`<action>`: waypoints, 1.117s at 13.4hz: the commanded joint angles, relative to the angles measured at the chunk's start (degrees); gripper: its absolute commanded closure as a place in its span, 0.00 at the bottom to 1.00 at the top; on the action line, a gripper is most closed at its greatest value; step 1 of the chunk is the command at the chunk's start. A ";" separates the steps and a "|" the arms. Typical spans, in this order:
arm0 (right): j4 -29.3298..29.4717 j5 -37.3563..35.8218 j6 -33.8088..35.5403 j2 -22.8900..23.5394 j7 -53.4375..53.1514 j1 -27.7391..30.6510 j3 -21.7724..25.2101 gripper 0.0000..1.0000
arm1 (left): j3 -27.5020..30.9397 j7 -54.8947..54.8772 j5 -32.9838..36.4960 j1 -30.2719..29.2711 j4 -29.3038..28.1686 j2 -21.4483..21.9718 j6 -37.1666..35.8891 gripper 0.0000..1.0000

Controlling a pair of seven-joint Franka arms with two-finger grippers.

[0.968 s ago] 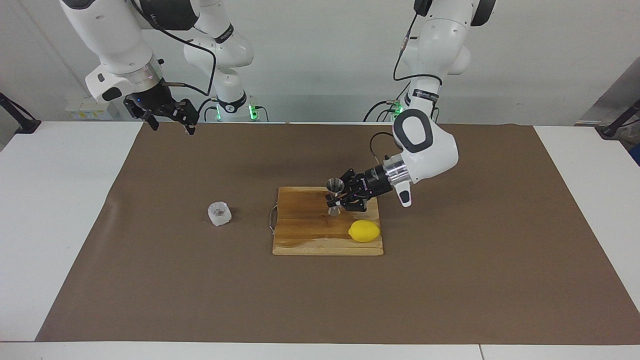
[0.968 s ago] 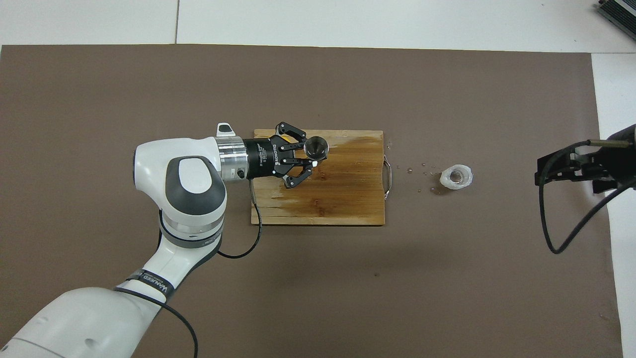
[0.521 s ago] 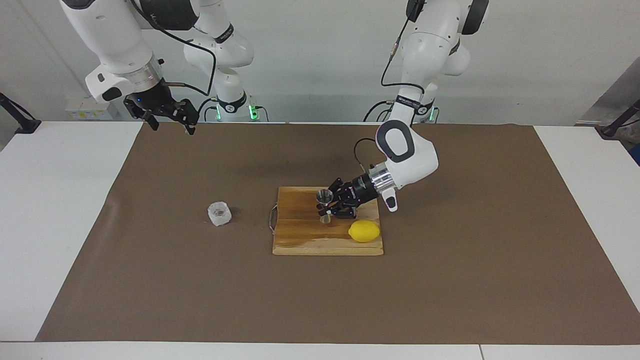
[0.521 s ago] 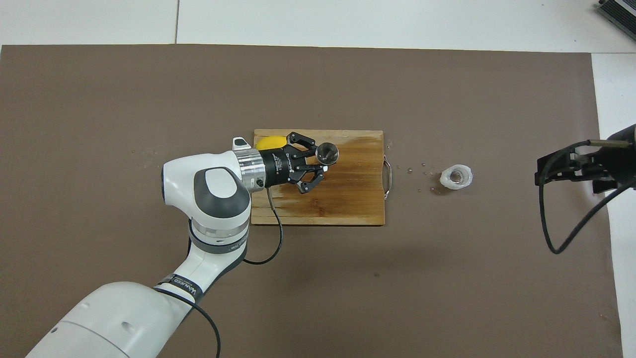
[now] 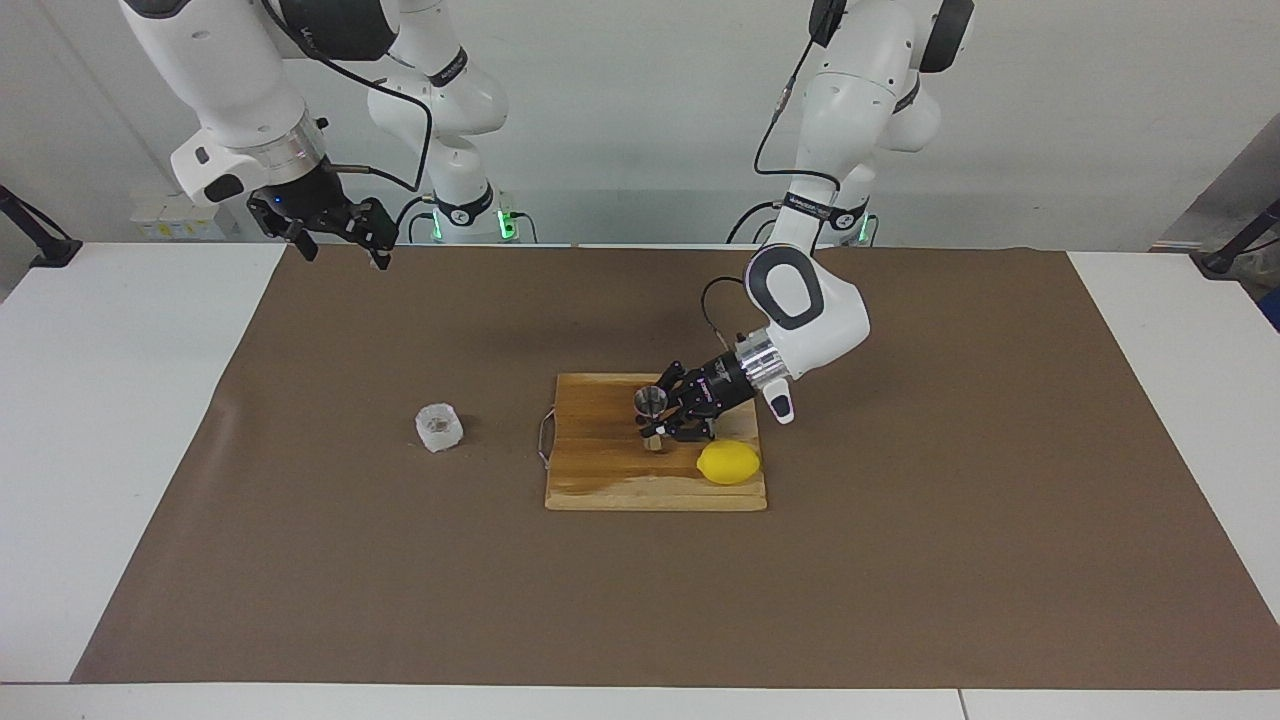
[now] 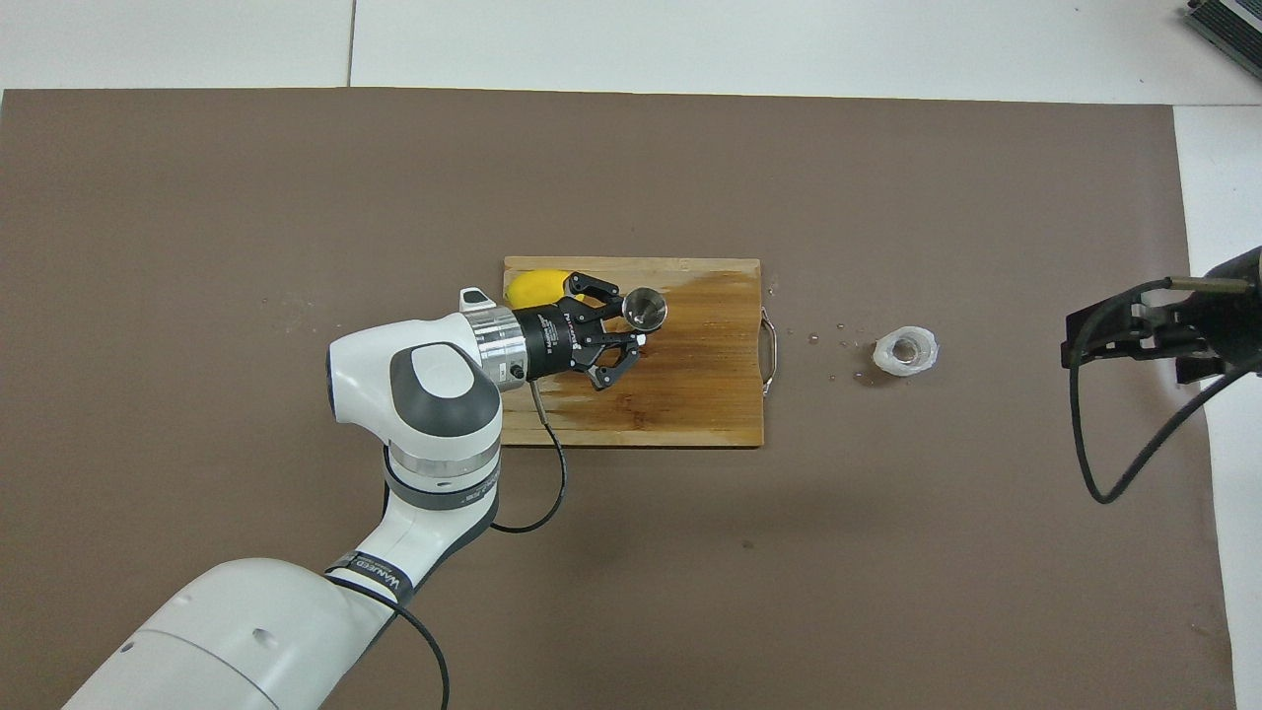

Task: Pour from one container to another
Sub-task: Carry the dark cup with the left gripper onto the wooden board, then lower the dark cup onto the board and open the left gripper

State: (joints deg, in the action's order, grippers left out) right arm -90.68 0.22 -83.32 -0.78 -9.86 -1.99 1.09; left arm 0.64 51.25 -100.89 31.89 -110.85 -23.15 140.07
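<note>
The steel hourglass jigger [image 5: 651, 418] is held upright just above the wooden cutting board [image 5: 610, 485], beside the lemon [image 5: 728, 462]. My left gripper [image 5: 664, 422] is shut on its waist, coming in low from the left arm's end. In the overhead view the jigger's open mouth [image 6: 647, 308] shows at the left gripper [image 6: 636, 321]. The translucent-white crinkled cup [image 5: 439, 427] stands on the brown mat toward the right arm's end, apart from the board; it also shows in the overhead view [image 6: 906, 352]. My right gripper [image 5: 345, 238] waits open and empty, high over the mat's corner nearest the right arm.
The cutting board [image 6: 690, 394] has a wire handle [image 6: 770, 348] facing the cup and a wet patch. Small droplets [image 6: 838, 340] lie on the mat between board and cup. The lemon [image 6: 532, 286] sits at the board's corner, close to the left gripper's wrist.
My left gripper has carried the jigger down and slightly toward the robots, to just above the board beside the lemon. The right arm and the cup have not moved.
</note>
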 commanded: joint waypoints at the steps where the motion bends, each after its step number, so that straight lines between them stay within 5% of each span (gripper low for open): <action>1: 0.41 0.13 0.70 0.25 0.72 0.32 0.05 0.00 | 0.76 -1.60 -3.60 1.15 -2.08 0.73 1.43 1.00; 6: 0.41 0.13 0.70 0.25 0.72 0.32 0.05 0.00 | 0.76 -4.50 -6.25 1.68 -3.05 0.91 2.75 1.00; 7: 0.41 0.13 0.70 0.25 0.72 0.32 0.05 0.00 | 0.76 -4.58 -6.25 1.77 -3.31 1.00 2.84 0.70; 8: 0.41 0.13 0.70 0.25 0.72 0.32 0.05 0.00 | 0.76 -4.50 -6.25 1.85 -3.32 1.08 2.75 0.01; 15: 0.41 0.13 0.70 0.25 0.72 0.32 0.05 0.00 | 1.03 -4.06 -1.00 -0.78 -3.23 1.61 1.26 0.00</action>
State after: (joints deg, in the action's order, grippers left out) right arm -90.68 0.22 -83.32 -0.78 -9.86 -1.99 1.09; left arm 1.60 47.64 -104.29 31.87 -112.89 -23.04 141.87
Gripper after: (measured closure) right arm 0.000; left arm 0.000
